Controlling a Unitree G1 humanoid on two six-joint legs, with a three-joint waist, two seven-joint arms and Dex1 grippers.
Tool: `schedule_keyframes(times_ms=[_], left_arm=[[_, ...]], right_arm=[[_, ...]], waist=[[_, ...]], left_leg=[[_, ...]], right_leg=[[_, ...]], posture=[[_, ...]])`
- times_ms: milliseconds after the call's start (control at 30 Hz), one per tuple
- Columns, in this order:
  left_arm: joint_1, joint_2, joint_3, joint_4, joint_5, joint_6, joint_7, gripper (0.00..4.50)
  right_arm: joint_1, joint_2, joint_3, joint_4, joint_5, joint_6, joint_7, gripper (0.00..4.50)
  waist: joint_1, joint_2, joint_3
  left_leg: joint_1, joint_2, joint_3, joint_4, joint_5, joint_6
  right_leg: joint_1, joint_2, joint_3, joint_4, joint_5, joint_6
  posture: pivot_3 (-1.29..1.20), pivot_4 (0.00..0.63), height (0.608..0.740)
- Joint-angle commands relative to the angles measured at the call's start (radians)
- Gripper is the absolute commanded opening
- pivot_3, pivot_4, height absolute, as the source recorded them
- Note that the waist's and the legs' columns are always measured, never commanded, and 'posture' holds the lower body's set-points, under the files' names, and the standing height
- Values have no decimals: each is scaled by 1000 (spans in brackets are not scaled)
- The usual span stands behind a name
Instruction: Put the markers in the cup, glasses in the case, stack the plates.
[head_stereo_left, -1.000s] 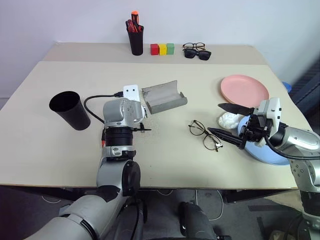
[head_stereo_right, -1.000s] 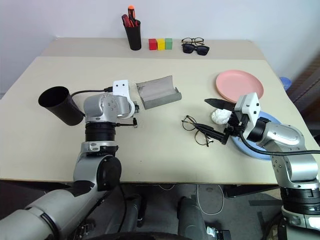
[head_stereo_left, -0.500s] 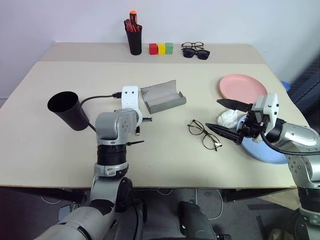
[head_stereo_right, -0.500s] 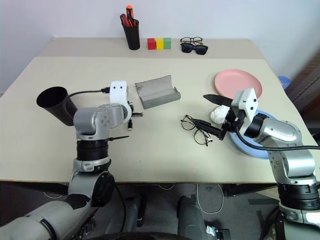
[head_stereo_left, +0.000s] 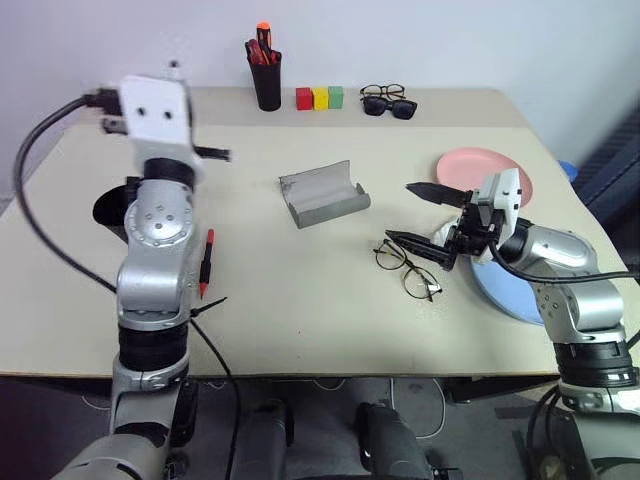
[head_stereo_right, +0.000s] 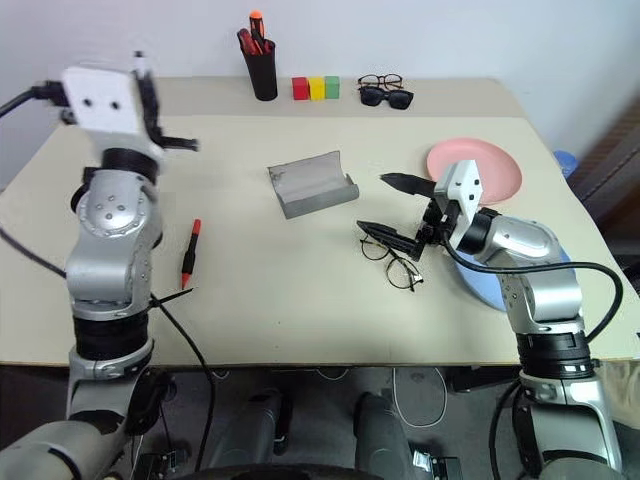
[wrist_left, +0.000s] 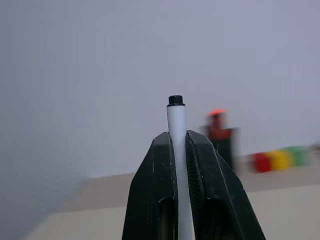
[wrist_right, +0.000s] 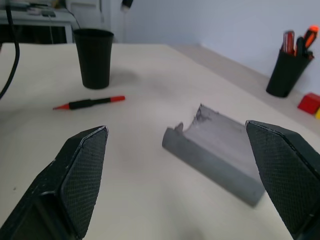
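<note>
Marker step underway: left gripper (wrist_left: 176, 145) clamped on white marker (wrist_left: 176, 120), raised high. Next: tip it into cup (wrist_right: 94, 56). Right gripper (head_stereo_left: 420, 213) spread wide, empty, above glasses (head_stereo_left: 408, 267).

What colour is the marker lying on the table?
Red marker with a black middle section; right wrist view shows it best.

Blk pen holder (head_stereo_left: 268, 86) w/ red pens, 3 coloured blocks (head_stereo_left: 320, 97), sunglasses (head_stereo_left: 391, 107)
</note>
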Motion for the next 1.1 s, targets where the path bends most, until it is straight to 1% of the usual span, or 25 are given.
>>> schedule_keyframes(times_ms=[33, 200, 500, 567, 600, 633, 667, 700, 800, 833, 933, 1000, 1033, 1100], left_arm=[[48, 1, 54, 30, 67, -122, 81, 29], [93, -14, 60, 70, 113, -175, 131, 29], [128, -33, 64, 158, 145, -257, 173, 29], [137, -37, 54, 194, 156, -289, 182, 808], [143, -36, 47, 212, 165, -306, 185, 1027], [150, -36, 43, 227, 171, -323, 186, 1534], [154, -42, 43, 235, 163, -339, 183, 1945], [156, -50, 45, 235, 154, -349, 181, 2476], [159, -87, 48, 180, 72, -375, 127, 3877], [162, -104, 41, 134, 33, -355, 90, 3877], [183, -118, -21, -60, -56, -151, -49, 3877], [182, -89, -47, -149, -65, 105, -107, 3877], [166, -42, -71, -166, -63, 279, -152, 3877], [133, 19, -93, -185, -82, 499, -215, 3877]], right_arm=[[-58, 42, 13, -23, 51, -4, 36, 4500], [-91, 85, 40, 3, 53, -12, 75, 4500], [-89, 108, 51, 50, 33, -53, 102, 4500], [-88, 111, 49, 57, 31, -60, 104, 4500], [-88, 112, 48, 59, 31, -62, 104, 4500], [-87, 112, 47, 61, 30, -64, 103, 4500], [-86, 111, 45, 62, 29, -67, 103, 4500], [-84, 110, 43, 63, 28, -69, 103, 4500], [-74, 103, 36, 64, 26, -72, 100, 4500], [-70, 101, 34, 65, 25, -73, 100, 4500], [-56, 97, 32, 66, 20, -80, 100, 4500], [-53, 98, 30, 68, 18, -82, 96, 4500], [-52, 99, 30, 70, 17, -85, 95, 4500], [-51, 101, 30, 72, 14, -90, 90, 4500]], waist=[[2, 0, 0], [13, -1, 0], [4, 0, 0], [4, 0, 0], [4, 0, 0], [4, 0, 0], [4, 0, 0], [4, 0, 0], [5, 0, 0], [7, 0, 0], [10, -1, 0], [7, 0, 0], [4, 0, 0], [-7, 0, 0]], left_leg=[[0, 0, 0, 0, 0, 0], [0, 0, 0, 2, 0, 0], [1, 0, 0, 1, 0, 0], [0, 0, 0, 1, 0, 0], [0, 0, 0, 1, 0, 0], [0, 0, 0, 1, 0, 0], [0, 0, 0, 1, 0, 0], [0, 0, 0, 1, 0, 0], [0, 0, 0, 1, 0, 0], [0, 0, 0, 1, 0, 0], [-1, 0, 0, 2, 0, 0], [0, 0, 0, 2, 0, 0], [0, 0, 0, 1, 0, 0], [2, 0, 0, 1, 0, 0]], right_leg=[[0, 0, 0, 0, 0, 0], [1, 0, 0, 1, 1, 1], [0, 0, 0, 2, 1, 2], [0, 0, 0, 2, 2, 3], [0, 0, 0, 2, 2, 3], [0, 0, 0, 2, 2, 3], [0, 0, 0, 2, 2, 3], [0, 0, 0, 2, 2, 3], [0, 0, 0, 2, 2, 3], [0, 0, 0, 2, 2, 3], [0, 0, 0, 1, 2, 3], [0, 0, 0, 1, 1, 2], [1, 0, 0, 2, 1, 2], [1, 1, 0, 4, 0, 1]], posture=[[0, 150, 740], [0, 150, 740], [0, 150, 740], [0, 150, 740], [0, 150, 740], [0, 150, 740], [0, 150, 740], [0, 150, 740], [0, 150, 740], [0, 150, 740], [0, 150, 740], [0, 150, 740], [0, 150, 740], [0, 150, 740]])
